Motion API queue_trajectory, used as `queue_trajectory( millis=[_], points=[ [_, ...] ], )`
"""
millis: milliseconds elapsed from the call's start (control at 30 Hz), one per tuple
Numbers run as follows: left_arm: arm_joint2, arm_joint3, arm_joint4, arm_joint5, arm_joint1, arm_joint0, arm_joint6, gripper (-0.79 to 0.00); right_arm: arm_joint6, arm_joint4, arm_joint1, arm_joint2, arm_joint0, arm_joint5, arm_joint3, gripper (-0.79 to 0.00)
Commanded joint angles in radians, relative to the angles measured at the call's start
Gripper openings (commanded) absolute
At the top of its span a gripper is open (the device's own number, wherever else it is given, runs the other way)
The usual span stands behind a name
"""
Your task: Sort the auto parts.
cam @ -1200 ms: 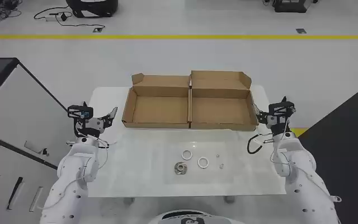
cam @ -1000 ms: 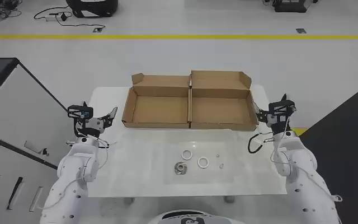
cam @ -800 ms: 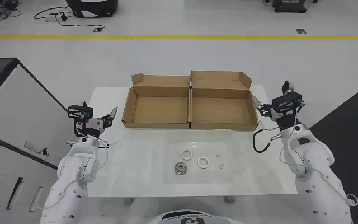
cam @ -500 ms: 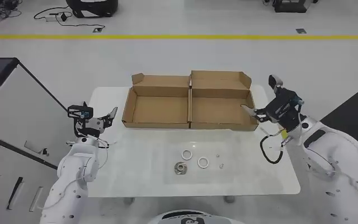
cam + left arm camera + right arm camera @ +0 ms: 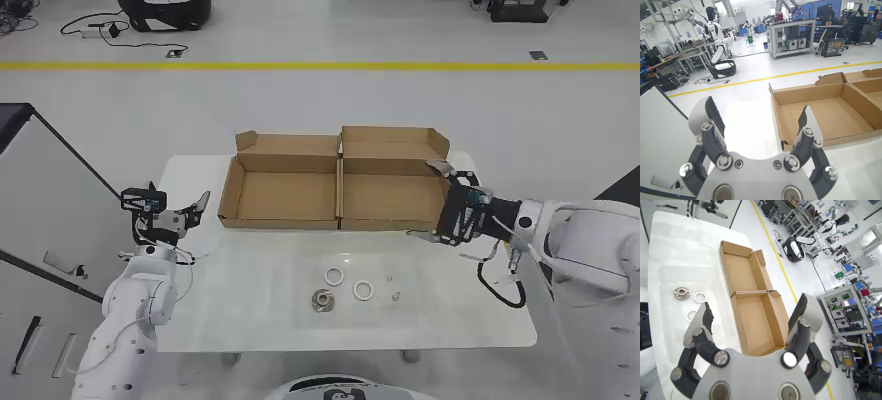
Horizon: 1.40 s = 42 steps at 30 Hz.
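Metal flange [image 5: 322,299] and two white rings [image 5: 334,275] are noted at the table's [image 5: 250,310] near centre, near-left of the right gripper [image 5: 430,202]. That gripper is spread wide and empty by the right cardboard box's [image 5: 395,160] right end. The left gripper [image 5: 195,210], likewise wide and empty, is held well apart at far left. The right arm is judged nearer.

**Obscured and Unresolved Items**

Top view: a tiny part [image 5: 388,279] and a second tiny part [image 5: 397,296] were too small to identify. The right arm [image 5: 585,238] was cut off by the frame's right edge. The right gripper [image 5: 430,200] covered the end wall of the right box [image 5: 385,198].

Right wrist view: the gripper's body hid that box's near end.

Left wrist view: the same box was cut off at the frame edge.
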<state>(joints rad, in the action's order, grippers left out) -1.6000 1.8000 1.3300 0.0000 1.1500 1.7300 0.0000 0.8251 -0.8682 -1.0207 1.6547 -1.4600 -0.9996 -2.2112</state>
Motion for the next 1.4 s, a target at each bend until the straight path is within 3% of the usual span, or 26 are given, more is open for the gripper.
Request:
queue_trajectory(
  millis=[0, 400, 833, 1100, 1367],
  points=[
    [0.000, 0.000, 0.000, 0.000, 0.000, 0.000, 0.000, 0.000, 0.012, 0.008, 0.028, -0.059, 0.026, 0.017, 0.004, 0.000],
    [0.000, 0.000, 0.000, 0.000, 0.000, 0.000, 0.000, 0.000, 0.105, 0.172, 0.226, -0.413, 0.315, 0.109, 0.086, 0.000],
    [0.000, 0.000, 0.000, 0.000, 0.000, 0.000, 0.000, 0.000, 0.083, 0.319, 0.433, -0.892, 0.708, 0.087, 0.161, 0.000],
    [0.000, 0.000, 0.000, 0.000, 0.000, 0.000, 0.000, 0.000, 0.073, 0.373, 0.498, -1.142, 0.883, 0.077, 0.191, 0.000],
    [0.000, 0.000, 0.000, 0.000, 0.000, 0.000, 0.000, 0.000, 0.058, 0.417, 0.504, -1.339, 1.023, 0.062, 0.219, 0.000]
  ],
)
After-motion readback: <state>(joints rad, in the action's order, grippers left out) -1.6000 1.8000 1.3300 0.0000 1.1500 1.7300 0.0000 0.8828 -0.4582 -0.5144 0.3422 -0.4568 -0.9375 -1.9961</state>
